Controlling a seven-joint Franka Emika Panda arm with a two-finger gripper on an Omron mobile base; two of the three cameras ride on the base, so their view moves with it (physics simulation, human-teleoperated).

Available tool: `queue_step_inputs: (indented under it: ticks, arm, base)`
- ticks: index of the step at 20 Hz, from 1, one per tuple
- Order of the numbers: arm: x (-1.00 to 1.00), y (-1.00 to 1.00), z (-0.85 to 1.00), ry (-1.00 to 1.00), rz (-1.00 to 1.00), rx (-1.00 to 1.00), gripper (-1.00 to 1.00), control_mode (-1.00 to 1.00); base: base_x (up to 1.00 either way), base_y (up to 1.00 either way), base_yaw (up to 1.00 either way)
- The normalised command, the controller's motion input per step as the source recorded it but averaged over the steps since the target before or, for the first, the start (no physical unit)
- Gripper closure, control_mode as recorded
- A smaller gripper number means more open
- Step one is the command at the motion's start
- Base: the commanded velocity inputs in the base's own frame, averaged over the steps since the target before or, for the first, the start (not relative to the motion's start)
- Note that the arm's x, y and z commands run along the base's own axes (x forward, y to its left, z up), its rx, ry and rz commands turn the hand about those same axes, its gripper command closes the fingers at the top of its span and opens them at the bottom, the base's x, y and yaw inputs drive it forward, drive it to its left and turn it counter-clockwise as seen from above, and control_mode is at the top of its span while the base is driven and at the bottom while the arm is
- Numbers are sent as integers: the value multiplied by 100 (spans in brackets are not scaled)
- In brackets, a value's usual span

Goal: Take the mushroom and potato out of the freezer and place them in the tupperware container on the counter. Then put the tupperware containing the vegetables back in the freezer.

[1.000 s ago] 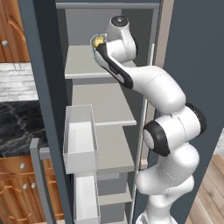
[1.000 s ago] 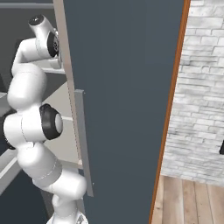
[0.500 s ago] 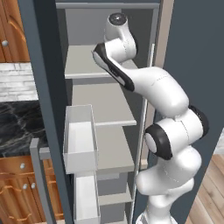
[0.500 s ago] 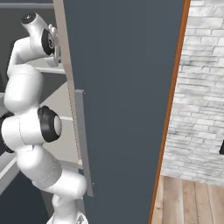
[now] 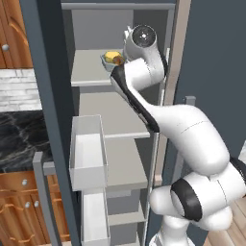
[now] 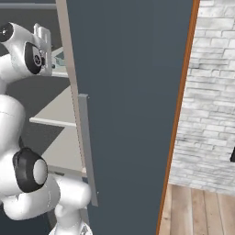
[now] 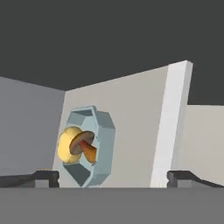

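The tupperware container (image 7: 89, 146) rests on the pale upper shelf (image 7: 135, 127) of the freezer (image 5: 43, 72). It holds the yellow potato (image 7: 64, 145) and the brown mushroom (image 7: 85, 147), which touch each other. In the left base view the tupperware container (image 5: 110, 61) sits toward the back of that shelf with the potato (image 5: 113, 55) showing above its rim. My gripper (image 7: 113, 178) is open, drawn back from the container, with nothing between its fingertips (image 7: 45, 177). The black counter (image 5: 19, 139) lies to the left of the freezer.
White door bins (image 5: 88, 153) stand on the open freezer door at lower left. Lower shelves (image 5: 122, 125) are bare. The freezer's dark side wall (image 6: 128, 92) and its grey bar handle (image 6: 87, 147) stand right of my arm. Wooden cabinets (image 5: 19, 211) sit under the counter.
The gripper went from shut to open and let go of the container on the upper shelf. The hand has drawn back from it.
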Motion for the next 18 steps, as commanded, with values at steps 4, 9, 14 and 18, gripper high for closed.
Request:
queue_step_inputs:
  ticks: [4, 9, 14, 18]
  arm:
    - [-100, -31, 6, -7, 0, 3, -100, -100]
    - [-100, -13, 21, 0, 0, 9, -100, -100]
    - [-100, 0, 40, 0, 0, 12, -100, -100]
    - [-100, 0, 40, 4, 0, 14, -100, -100]
  base:
    - [0, 0, 0]
    - [0, 0, 0]
    - [0, 0, 0]
    - [0, 0, 0]
